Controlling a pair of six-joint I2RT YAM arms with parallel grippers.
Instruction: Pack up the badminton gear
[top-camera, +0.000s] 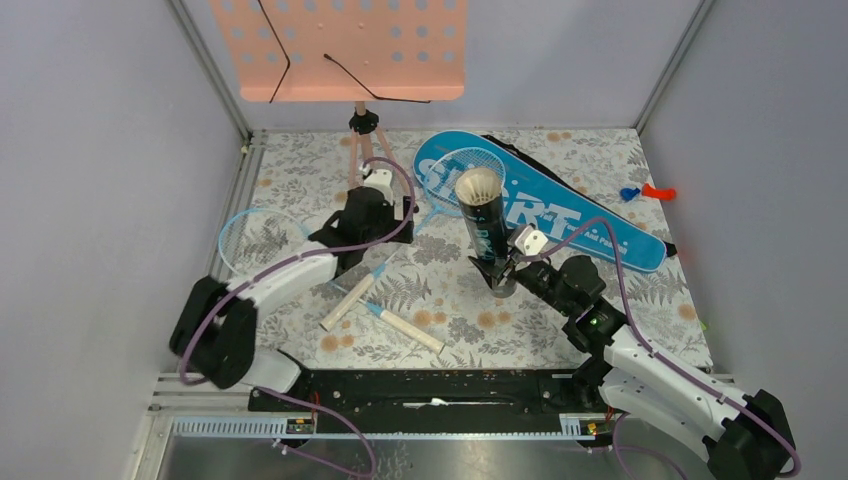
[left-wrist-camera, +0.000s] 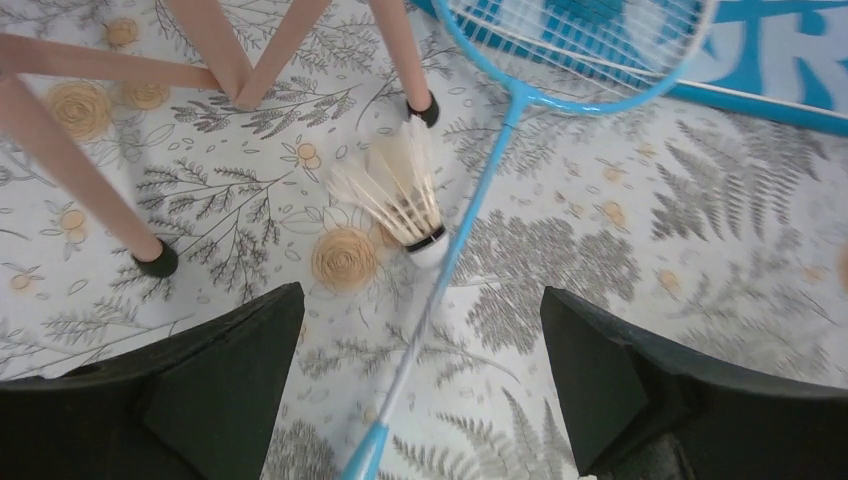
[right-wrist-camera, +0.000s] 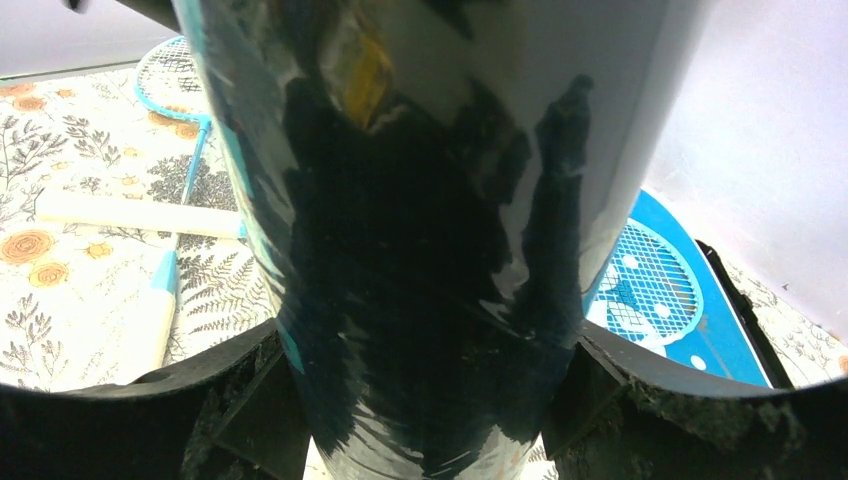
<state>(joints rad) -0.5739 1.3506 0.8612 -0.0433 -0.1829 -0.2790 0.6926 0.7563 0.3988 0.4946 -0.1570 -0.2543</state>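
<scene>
At the far left, one light-blue racket (top-camera: 252, 240) lies flat on the flowered table (top-camera: 440, 285), its head near the side wall and its shaft running under the left arm. Just right of it the left gripper (left-wrist-camera: 425, 375) hovers with its fingers spread wide and nothing between them. It looks down on a white feather shuttlecock (left-wrist-camera: 395, 185) lying on its side, cork end toward the gripper. The shuttlecock sits right beside the thin shaft of the second racket (left-wrist-camera: 575, 40) and near one foot of the music stand (left-wrist-camera: 400, 50). It looks like the next thing to pick up. It should weigh almost nothing and its feathers crush easily, so the hold belongs on the cork or lightly across the skirt by the dark band, clear of the shaft. The second racket's head rests on the blue racket bag (top-camera: 580, 225), and both pale handles lie close together nearer the arm bases. Right of centre the long black tube (top-camera: 485, 225) is held upright in the air, mouth up with white feathers showing inside. The right gripper (right-wrist-camera: 420, 420) is clenched around its lower end. The tube looks stiff but glossy, so probably slippery, and held this low it could tip. The rackets are probably light and springy, and are best taken by the handle.
</scene>
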